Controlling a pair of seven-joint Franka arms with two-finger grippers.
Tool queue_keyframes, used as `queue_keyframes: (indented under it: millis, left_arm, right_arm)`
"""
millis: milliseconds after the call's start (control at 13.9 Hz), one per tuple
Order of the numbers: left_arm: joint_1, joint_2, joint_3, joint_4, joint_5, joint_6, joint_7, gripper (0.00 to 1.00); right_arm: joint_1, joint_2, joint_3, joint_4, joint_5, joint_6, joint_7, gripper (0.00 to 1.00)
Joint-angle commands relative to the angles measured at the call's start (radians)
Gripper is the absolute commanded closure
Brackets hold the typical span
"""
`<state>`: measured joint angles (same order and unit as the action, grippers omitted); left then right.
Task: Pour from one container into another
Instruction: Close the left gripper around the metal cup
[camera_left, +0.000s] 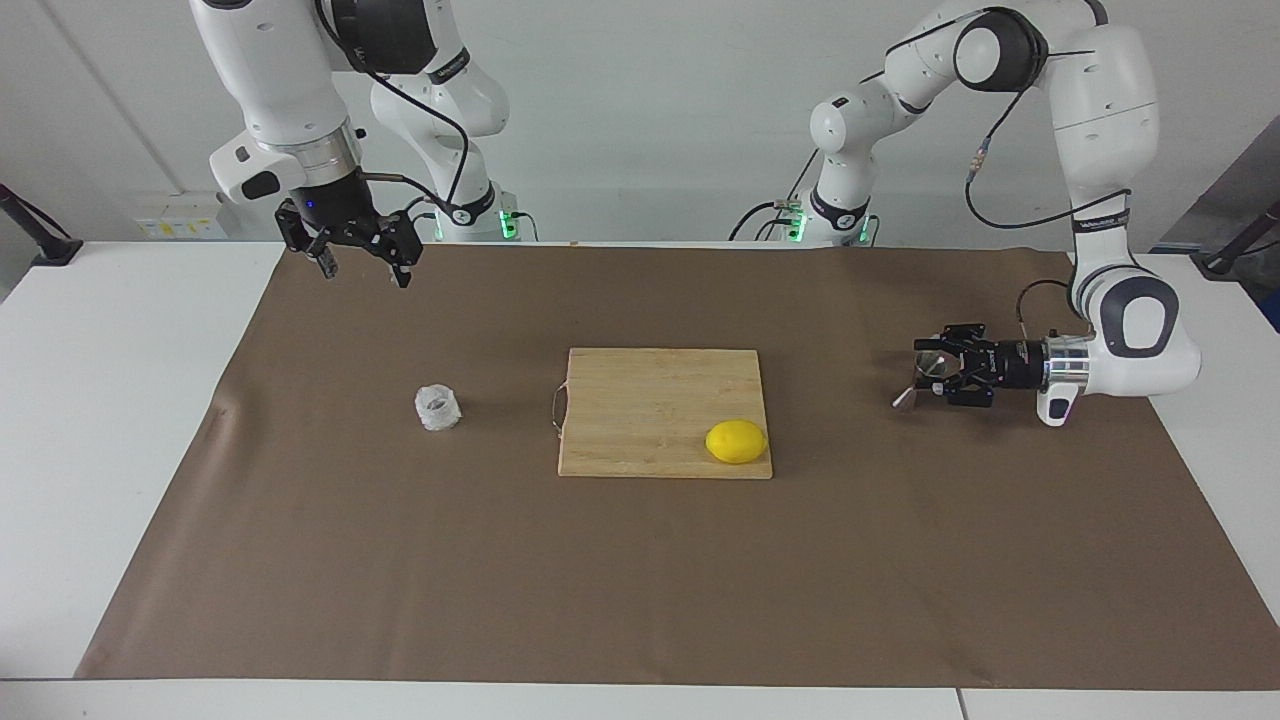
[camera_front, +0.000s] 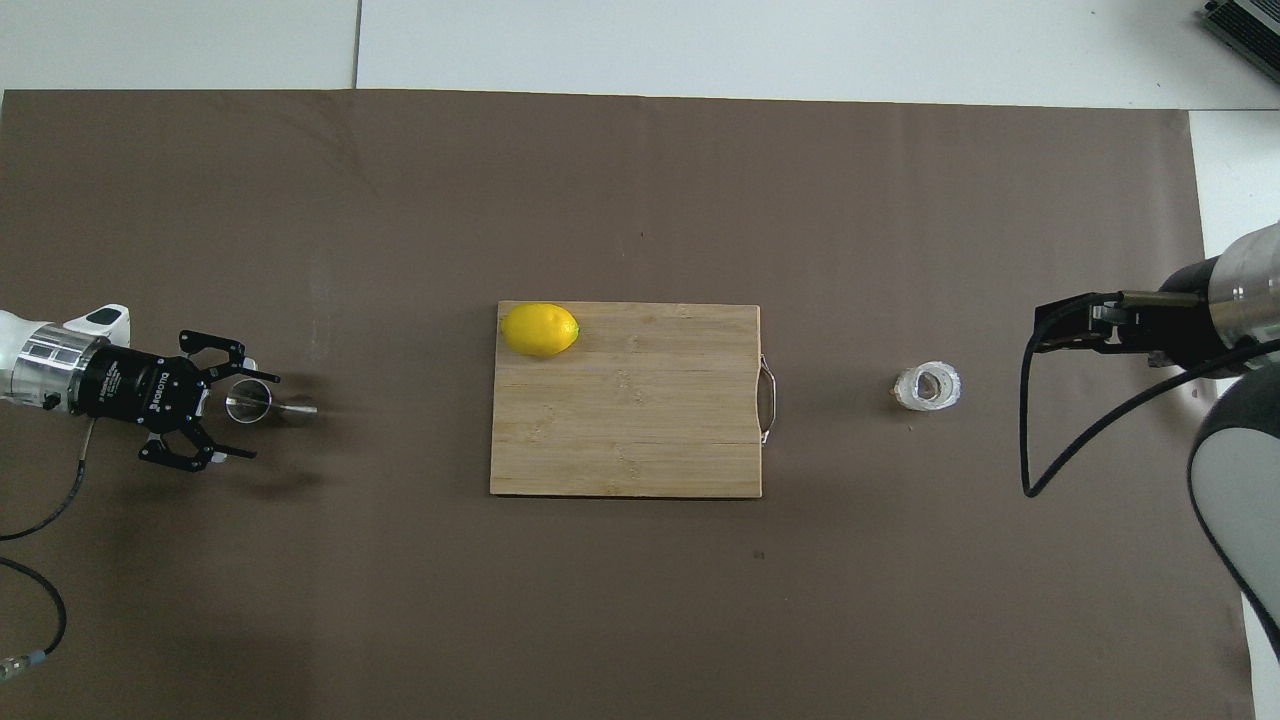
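Lying level at the left arm's end of the table (camera_left: 130, 400), the left tool (camera_left: 932, 376) was seen with fingers either side of the jigger (camera_left: 921, 377); whether it gripped could not be told. The cup (camera_left: 438, 407) was left under the open right tool (camera_left: 360, 266).

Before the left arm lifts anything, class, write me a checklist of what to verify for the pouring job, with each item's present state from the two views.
1. Left end effector at the jigger, fingers either side of it: ok.
2. Grip on the jigger firm: cannot tell; the fingers look partly closed.
3. Jigger standing upright: ok; it only seems to lean in the facing view.
4. Cup upright on the brown mat, untouched: ok.
5. Right end effector open, waiting high above the cup's part of the mat: ok.
6. Lemon on the cutting board, apart from both containers: ok.
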<state>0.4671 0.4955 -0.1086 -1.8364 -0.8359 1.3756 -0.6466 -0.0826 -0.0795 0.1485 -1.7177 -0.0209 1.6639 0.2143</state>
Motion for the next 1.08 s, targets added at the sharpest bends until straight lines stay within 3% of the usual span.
queue_keyframes:
  millis: [0, 505, 1010]
  left_arm:
    - [0.005, -0.029, 0.006, -0.037, -0.019, -0.013, 0.013, 0.40]
    - [-0.002, -0.031, 0.006, -0.018, -0.046, -0.027, 0.001, 0.60]
    - [-0.036, -0.064, -0.029, 0.034, -0.080, -0.023, -0.203, 0.60]
  right_arm:
    - [-0.013, -0.013, 0.005, -0.008, 0.009, -0.012, -0.013, 0.00]
    - [-0.013, -0.014, 0.003, -0.008, 0.009, -0.012, -0.012, 0.00]
    - [-0.013, -0.014, 0.005, -0.008, 0.009, -0.012, -0.013, 0.00]
